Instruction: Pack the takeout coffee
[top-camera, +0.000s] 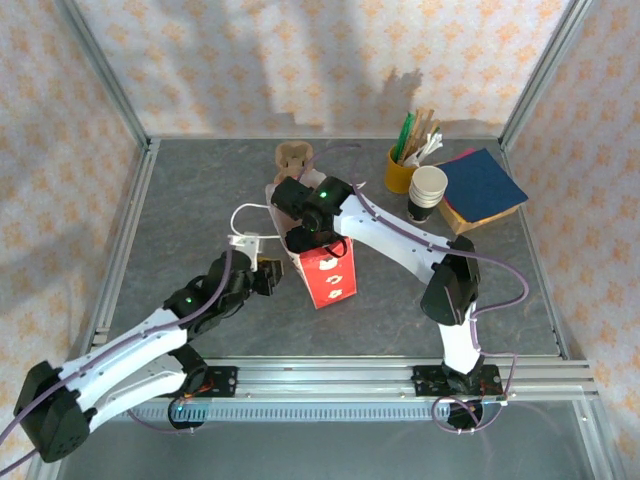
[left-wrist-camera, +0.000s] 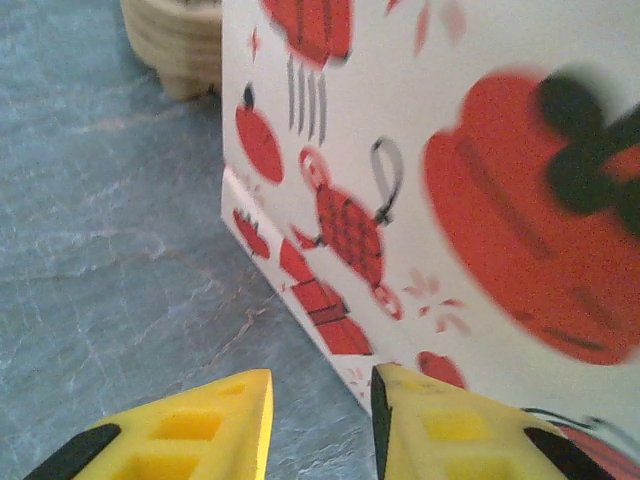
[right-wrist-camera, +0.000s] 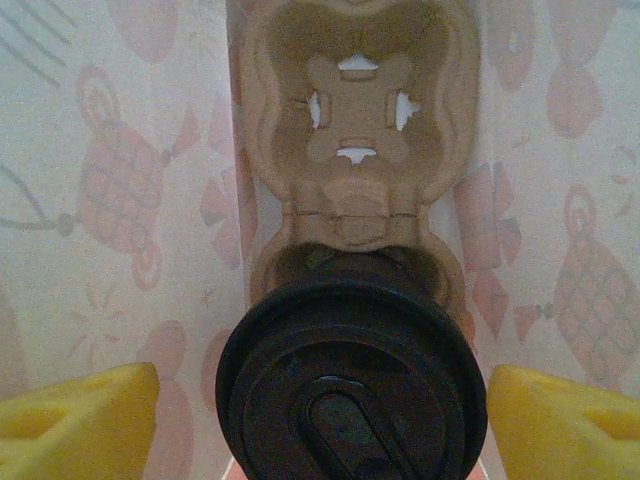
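left gripper (left-wrist-camera: 320, 378): well above the table (top-camera: 200, 200) at the left side of the bag (top-camera: 328, 275), jaws partly apart with bare table between them, pinching nothing; one finger just beside the bag
bag: white paper with red prints, upright mid-table, top open
right gripper (right-wrist-camera: 322, 385): reaching down into the bag's mouth, jaws spread wide either side of the black lid, not squeezing it
coffee (right-wrist-camera: 350, 400): inside the bag, seated in the near pocket of the cardboard tray (right-wrist-camera: 355, 110), lid on
cardboard tray: at the bag's bottom, far pocket bare
behind the bag: stack of trays (top-camera: 293, 157)
far right: yellow cup (top-camera: 400, 178) of sticks, white cups (top-camera: 427, 190) just beside it, blue pad (top-camera: 483, 185) next to those
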